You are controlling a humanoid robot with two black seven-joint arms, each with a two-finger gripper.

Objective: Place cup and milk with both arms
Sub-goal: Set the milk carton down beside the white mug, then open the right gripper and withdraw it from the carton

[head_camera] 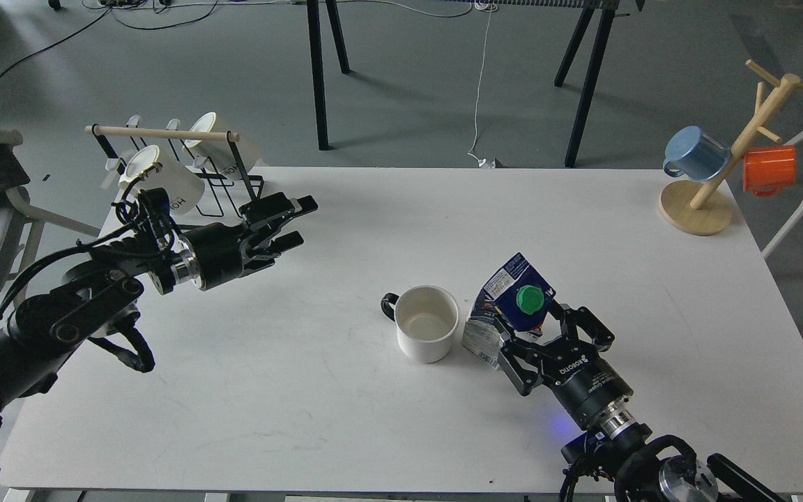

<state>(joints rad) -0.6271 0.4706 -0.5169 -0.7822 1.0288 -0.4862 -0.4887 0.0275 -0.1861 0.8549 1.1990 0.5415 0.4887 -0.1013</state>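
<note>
A white cup (428, 322) stands upright and empty on the white table (304, 418), its handle pointing left. A blue and white milk carton (513, 287) with a green cap stands just right of the cup, tilted a little. My right gripper (537, 331) comes in from the lower right and is open around the carton, a finger on each side. My left gripper (297, 222) is open and empty, hovering above the table well to the upper left of the cup, near the mug rack.
A black wire rack (220, 188) with a wooden bar holds white mugs at the table's back left. A wooden mug tree (719, 181) at the back right carries a blue mug (696, 153) and an orange mug (768, 169).
</note>
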